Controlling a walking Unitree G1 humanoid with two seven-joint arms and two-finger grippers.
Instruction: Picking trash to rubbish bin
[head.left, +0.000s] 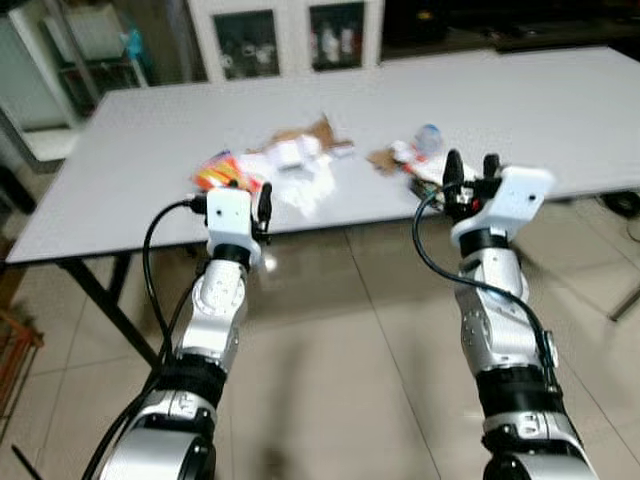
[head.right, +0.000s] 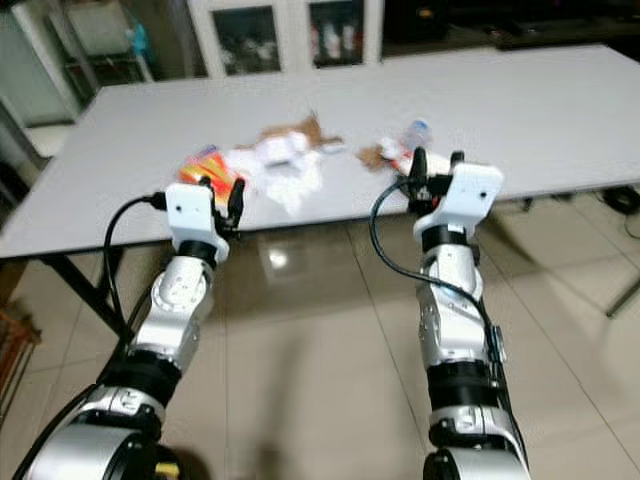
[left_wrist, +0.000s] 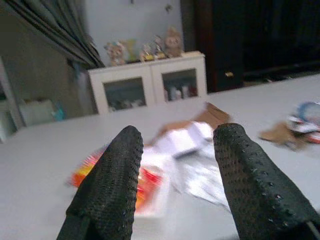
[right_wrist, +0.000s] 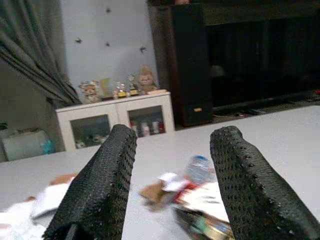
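The left pincer (head.left: 258, 200) is raised at the near edge of the grey surface (head.left: 130, 150), fingers spread wide and holding nothing. Directly ahead of it lies an orange and red wrapper (head.left: 218, 172); it appears to be thin, glossy film, so it is judged light, limp and somewhat slippery, and best pinched across a raised fold rather than pressed flat. Just to its right sits a heap of white crumpled paper (head.left: 300, 180), soft and compressible, which should hold well if gripped through its bulk. Behind that heap lies a torn piece of brown cardboard (head.left: 318, 130), stiffer and flat, best taken by an edge. Further right, a second cluster holds a small brown scrap (head.left: 381, 158), a clear plastic bottle with a blue cap (head.left: 428, 137) and printed packaging (right_wrist: 205, 195); the bottle is judged light, smooth and liable to roll, so a grasp across its body suits it. The right pincer (head.left: 468, 170) hovers just short of this cluster, also spread wide and empty. The surface is smooth and matte.
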